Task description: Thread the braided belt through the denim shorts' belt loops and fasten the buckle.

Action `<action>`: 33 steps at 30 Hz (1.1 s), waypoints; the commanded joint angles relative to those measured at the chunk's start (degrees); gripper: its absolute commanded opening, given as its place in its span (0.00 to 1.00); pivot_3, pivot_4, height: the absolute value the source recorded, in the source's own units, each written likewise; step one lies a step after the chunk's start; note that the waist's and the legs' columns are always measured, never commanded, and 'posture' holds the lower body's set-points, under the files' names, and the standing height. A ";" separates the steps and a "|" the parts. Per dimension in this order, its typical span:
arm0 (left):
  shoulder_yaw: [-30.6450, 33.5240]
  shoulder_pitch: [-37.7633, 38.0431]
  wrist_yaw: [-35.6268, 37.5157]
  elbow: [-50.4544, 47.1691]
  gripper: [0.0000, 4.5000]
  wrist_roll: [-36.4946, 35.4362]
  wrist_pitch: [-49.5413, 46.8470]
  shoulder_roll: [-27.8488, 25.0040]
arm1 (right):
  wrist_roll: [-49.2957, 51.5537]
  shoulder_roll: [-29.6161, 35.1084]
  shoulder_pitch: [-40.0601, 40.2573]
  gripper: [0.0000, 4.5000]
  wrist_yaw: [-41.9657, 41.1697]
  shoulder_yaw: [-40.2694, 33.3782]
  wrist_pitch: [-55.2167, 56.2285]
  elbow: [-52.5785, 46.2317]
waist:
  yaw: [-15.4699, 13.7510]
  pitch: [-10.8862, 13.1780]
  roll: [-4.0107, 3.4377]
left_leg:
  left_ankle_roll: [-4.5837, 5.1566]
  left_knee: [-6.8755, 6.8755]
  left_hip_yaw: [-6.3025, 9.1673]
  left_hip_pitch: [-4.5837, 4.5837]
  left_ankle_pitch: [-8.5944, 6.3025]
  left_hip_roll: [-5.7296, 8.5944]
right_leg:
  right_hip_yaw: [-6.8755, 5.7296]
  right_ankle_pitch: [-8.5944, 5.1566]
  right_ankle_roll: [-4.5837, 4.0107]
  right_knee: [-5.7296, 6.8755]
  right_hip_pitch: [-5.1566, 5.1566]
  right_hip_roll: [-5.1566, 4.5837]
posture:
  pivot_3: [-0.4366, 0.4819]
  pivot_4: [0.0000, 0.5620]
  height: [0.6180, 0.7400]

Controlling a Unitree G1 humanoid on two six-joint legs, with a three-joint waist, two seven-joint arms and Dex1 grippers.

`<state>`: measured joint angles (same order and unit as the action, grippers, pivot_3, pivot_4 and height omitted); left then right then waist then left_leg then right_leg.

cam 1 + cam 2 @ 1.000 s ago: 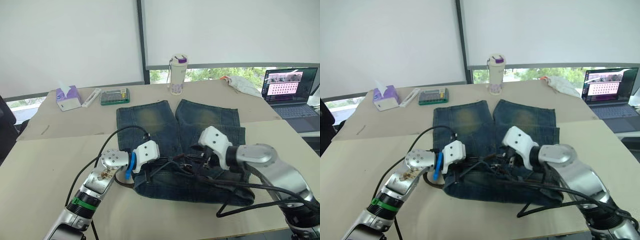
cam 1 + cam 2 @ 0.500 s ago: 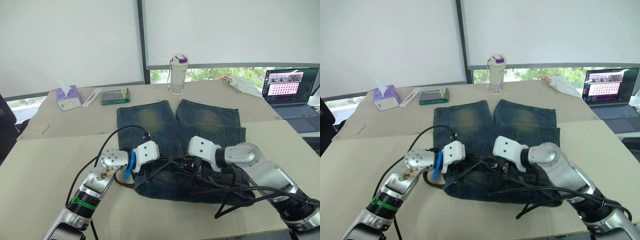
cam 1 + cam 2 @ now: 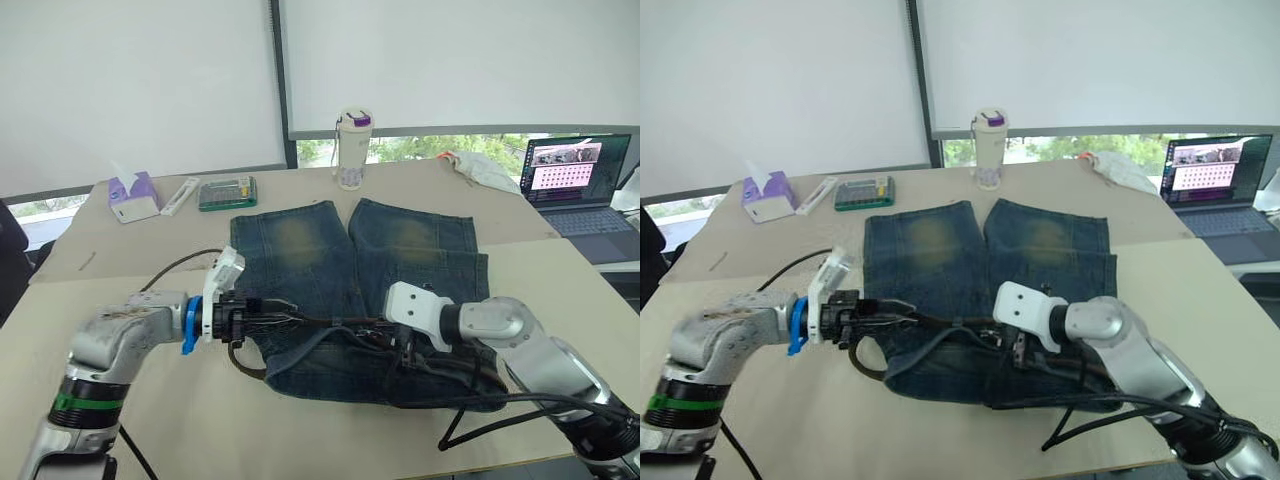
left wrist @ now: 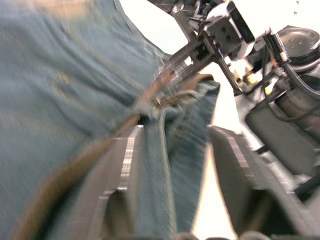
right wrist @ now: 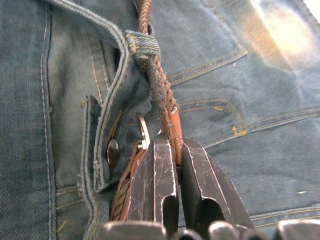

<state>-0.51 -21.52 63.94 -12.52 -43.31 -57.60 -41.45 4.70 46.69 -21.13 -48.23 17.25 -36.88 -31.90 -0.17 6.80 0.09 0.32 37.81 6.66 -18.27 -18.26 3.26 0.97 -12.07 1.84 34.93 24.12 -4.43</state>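
Table: beige top, shorts flat mid-table, legs pointing away from the robot, waistband on the near side. Yellowish faded patches on both legs.

Far edge of the table: laptop at far right with lid up, white cloth beside it, white bottle with purple cap centre, green box, white flat item and purple tissue pack toward the left.

Right gripper: over the middle of the waistband, jaws pressed together, pinching the reddish-brown leather tip of the belt. From the tip the braided strap runs through one belt loop just past the fingers. Silver buckle lies touching the denim just beside the pinched tip, next to the shorts' metal button.

Left gripper: at the waistband's left end, jaws spread, with a fold of waistband denim lying between the fingers; cannot tell if they grip it. Brown strap runs along the waistband from the left gripper to the right one, with a slack loop spilling onto the table off the shorts' left corner.
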 commanded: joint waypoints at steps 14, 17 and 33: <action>-19.53 11.30 -6.35 4.56 0.01 28.66 25.40 -6.26 | -9.52 17.23 20.21 0.00 4.43 -34.73 -7.36 -7.79 | -1.21 -0.16 -0.27 | 0.06 -0.05 -0.44 0.07 -0.06 -0.01 | 0.10 -0.05 0.04 -0.22 -0.40 -0.09 | 0.48 0.27 1.00; -16.56 12.35 -5.37 3.22 0.01 26.71 30.57 -4.84 | -11.22 18.43 23.34 0.00 5.43 -38.21 -6.16 -7.17 | -1.13 -0.09 -0.35 | 0.18 -0.05 -0.48 0.08 -0.13 -0.02 | 0.08 -0.10 0.12 -0.35 -0.68 -0.10 | 0.48 0.27 1.00; 13.36 -11.67 -31.19 15.05 0.01 -37.34 -6.36 7.01 | 10.10 7.29 22.69 0.00 -0.61 -35.21 -9.94 -21.35 | -0.25 0.18 0.03 | 0.06 0.00 0.02 0.41 -0.11 0.02 | 0.10 -0.16 0.19 -0.07 -0.54 -0.10 | 0.48 0.27 1.00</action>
<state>12.91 -32.27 36.97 2.87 -82.36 -65.12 -36.10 12.38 54.80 2.04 -48.73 -17.52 -46.10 -50.72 -0.42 6.98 0.13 0.16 37.81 6.69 -17.85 -18.27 3.28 1.08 -12.23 2.03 34.84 23.56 -4.52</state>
